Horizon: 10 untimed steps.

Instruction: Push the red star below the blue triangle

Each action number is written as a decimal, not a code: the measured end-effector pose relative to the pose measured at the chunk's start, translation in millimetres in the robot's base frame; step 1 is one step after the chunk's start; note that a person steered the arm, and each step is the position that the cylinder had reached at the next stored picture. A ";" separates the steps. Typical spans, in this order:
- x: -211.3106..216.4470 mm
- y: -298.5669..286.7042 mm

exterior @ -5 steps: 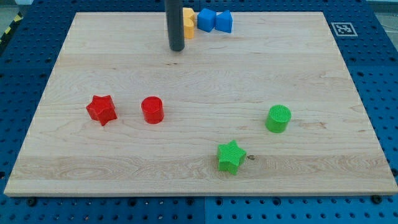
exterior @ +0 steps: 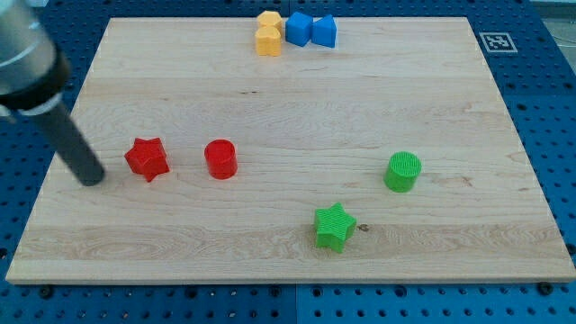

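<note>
So the wooden board (exterior: 288,99) fills most of the frame. No jaws on this rig to be open or closed, just a dark rod. My tip (exterior: 92,178) sits at the mid-left, just beside the red star (exterior: 147,158) on its left side, not touching as far as I can tell. The blue triangle (exterior: 325,31) is way off at the top, right of centre, so the star lies between tip and target-ish; I'd guess the push goes rightward and up.

Count: two red (star, cylinder (exterior: 220,158)), two green (cylinder (exterior: 403,171), star (exterior: 334,225)), two blue (triangle plus a blue block (exterior: 298,28)), two yellow blocks (exterior: 267,33).
</note>
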State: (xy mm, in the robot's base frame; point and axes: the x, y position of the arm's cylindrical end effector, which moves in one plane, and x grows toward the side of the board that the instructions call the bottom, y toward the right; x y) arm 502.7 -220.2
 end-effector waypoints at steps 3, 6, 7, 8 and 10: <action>-61.1 115.8; -107.5 180.0; -138.5 253.2; -128.9 238.9; -67.3 166.6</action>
State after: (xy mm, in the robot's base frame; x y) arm 435.4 -53.5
